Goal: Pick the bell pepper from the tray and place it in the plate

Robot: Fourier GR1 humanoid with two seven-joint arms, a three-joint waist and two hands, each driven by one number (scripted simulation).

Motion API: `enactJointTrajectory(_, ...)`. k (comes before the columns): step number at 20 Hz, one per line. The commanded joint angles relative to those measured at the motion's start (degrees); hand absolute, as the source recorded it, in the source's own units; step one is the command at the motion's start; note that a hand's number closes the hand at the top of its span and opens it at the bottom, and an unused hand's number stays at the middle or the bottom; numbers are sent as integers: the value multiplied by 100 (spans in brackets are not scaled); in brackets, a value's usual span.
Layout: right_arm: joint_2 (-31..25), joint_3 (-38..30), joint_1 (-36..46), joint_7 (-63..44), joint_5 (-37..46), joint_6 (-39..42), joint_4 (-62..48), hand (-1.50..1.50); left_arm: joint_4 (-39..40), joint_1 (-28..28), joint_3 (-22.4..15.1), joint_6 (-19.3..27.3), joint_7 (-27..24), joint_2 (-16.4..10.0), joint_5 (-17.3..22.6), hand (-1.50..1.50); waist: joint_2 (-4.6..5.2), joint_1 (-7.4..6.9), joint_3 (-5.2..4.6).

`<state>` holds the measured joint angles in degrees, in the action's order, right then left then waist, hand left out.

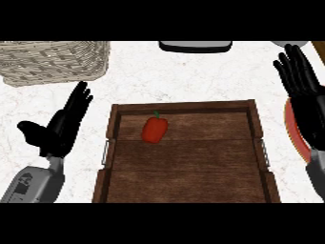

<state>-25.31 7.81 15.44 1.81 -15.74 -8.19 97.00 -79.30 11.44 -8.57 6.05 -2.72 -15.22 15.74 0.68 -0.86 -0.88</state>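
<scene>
Left hand (61, 125) open, fingers straight, just left of tray (186, 183), right hand (311, 107) open too, over red plate (291, 128) right of tray, pepper (154, 129) lying in tray's far-left part, untouched, basket (45, 61) beyond left hand.

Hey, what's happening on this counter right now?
Nothing is being held yet. The red bell pepper lies in the wooden tray, and neither hand touches it. The left hand is open beside the tray's left side. The right hand is open over the red-rimmed plate at the right. The pick has not begun.
</scene>
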Motion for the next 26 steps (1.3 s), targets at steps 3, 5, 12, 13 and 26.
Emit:
enactJointTrajectory(3, -93, 256, 1114, -1582, 1158, -1174, 242, 150, 451, -394, -29, 110, 466, 13, -51, 0, -74, 27, 64)
enactJointTrajectory(5, -305, 339, 1590, -2111, 1786, -1502, -43, 150, 571, -751, -107, 113, 707, -153, -133, 0, -82, -135, 43)
enactJointTrajectory(12, -499, 949, 1255, -3512, 4470, -2892, -116, -150, 423, -835, -265, 218, 1037, 131, -38, 0, -152, 113, 56)
enactJointTrajectory(13, -278, 1026, 1457, -3818, 4787, -3054, -171, -150, 283, -1028, -357, 187, 1003, 172, -46, 0, -134, 15, 63)
enactJointTrajectory(26, 728, 2705, 2370, -7293, 5782, 642, 551, -150, 85, -1123, -370, 309, 1171, 234, -142, 0, -146, 68, 52)
